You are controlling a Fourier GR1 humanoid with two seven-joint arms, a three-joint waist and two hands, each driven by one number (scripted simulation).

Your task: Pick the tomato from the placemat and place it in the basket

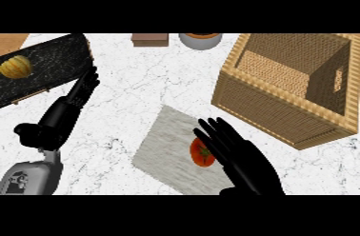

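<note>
A red tomato (pixel 200 153) lies on a grey marbled placemat (pixel 167 145) near the counter's front middle. My right hand (pixel 243 161) is just to the right of the tomato, its straight fingers partly covering the tomato's right side; the hand is open. The woven basket (pixel 255 103) stands at the right, beyond the placemat's far corner, with nothing showing inside it. My left hand (pixel 62 117) rests open at the left, fingers pointing up toward a black tray.
A black marbled tray (pixel 49 59) at the far left holds a yellow-orange fruit (pixel 15 66). A brown box (pixel 149 39) and a grey pot with an orange rim sit at the counter's back edge. White marble counter lies between placemat and tray.
</note>
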